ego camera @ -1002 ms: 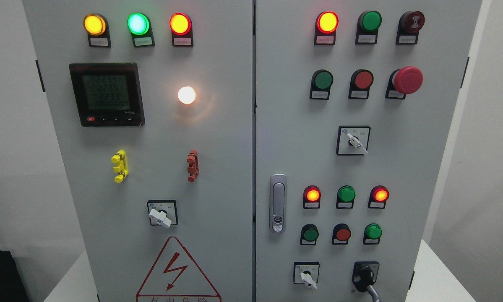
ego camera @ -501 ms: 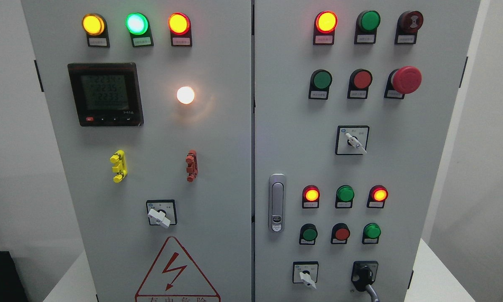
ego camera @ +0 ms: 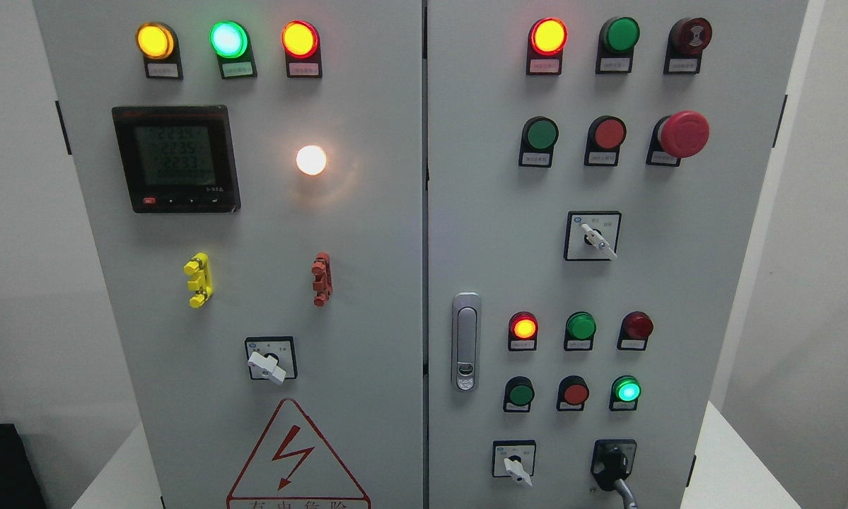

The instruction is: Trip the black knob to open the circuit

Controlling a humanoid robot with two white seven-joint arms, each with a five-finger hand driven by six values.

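Grey metal two-door control cabinet (ego camera: 367, 212) filling the frame. Black rotary knob with a grey lever (ego camera: 613, 466) low at the lower right of the right door, lever slanting down to the right, its tip cut by the bottom edge, so exact position hard to judge. Just left of it, small white-handled selector switch (ego camera: 514, 464). Above, round green indicator lamp (ego camera: 626, 390) lit; dark red round lamp (ego camera: 636, 326) unlit. No robot hands in view, so finger state impossible to tell.
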